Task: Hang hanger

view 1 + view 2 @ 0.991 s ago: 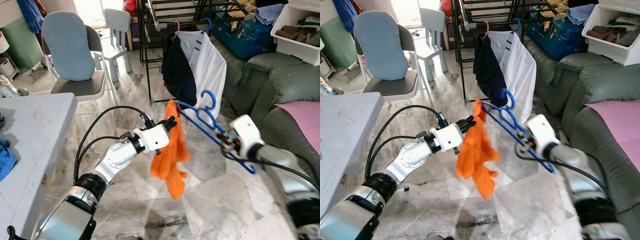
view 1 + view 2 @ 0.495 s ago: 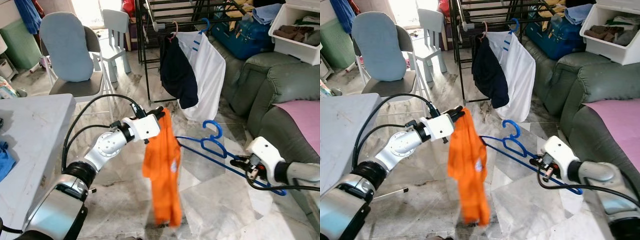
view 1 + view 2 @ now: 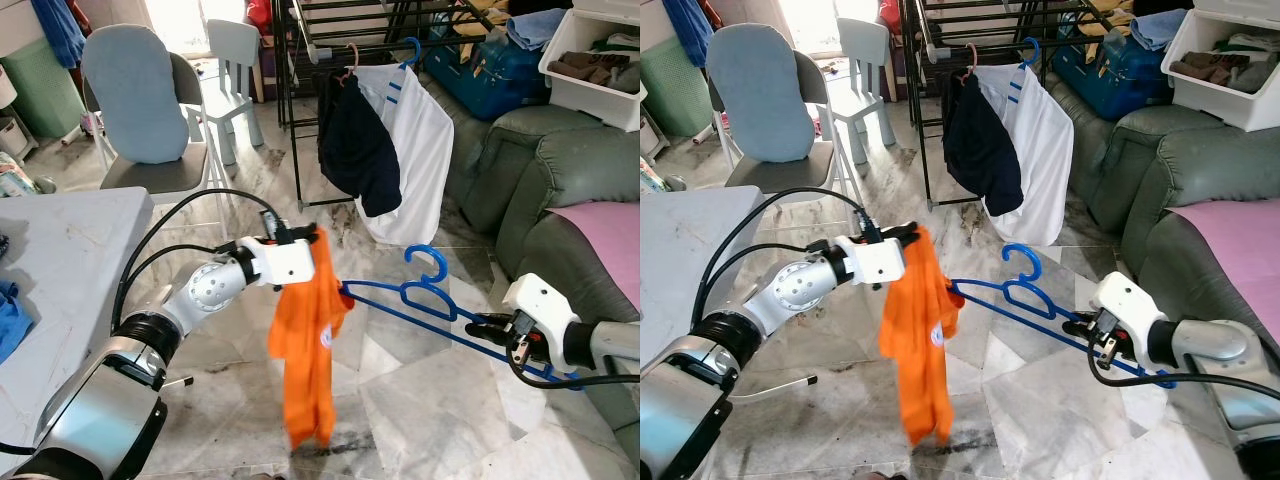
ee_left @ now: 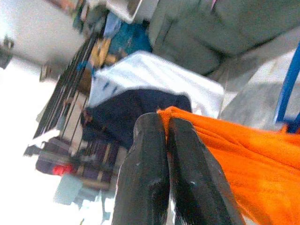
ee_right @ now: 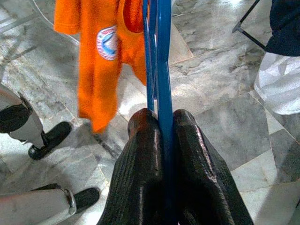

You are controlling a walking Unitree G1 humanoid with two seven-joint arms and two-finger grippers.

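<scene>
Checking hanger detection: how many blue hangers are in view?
2: one blue hanger clamped in the right hand, its tip inside the orange shirt; one rack hanger carrying the white shirt. More may be hidden.

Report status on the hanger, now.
Left gripper shut on orange shirt, holding it up by its top edge. Right gripper shut on blue hanger, its far end at the shirt. Clothes rack ahead, already carrying garments.

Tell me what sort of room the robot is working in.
Most likely a home living room used for laundry: a green sofa on the right, a black drying rack with hung clothes, chairs and a marble-tile floor.
</scene>
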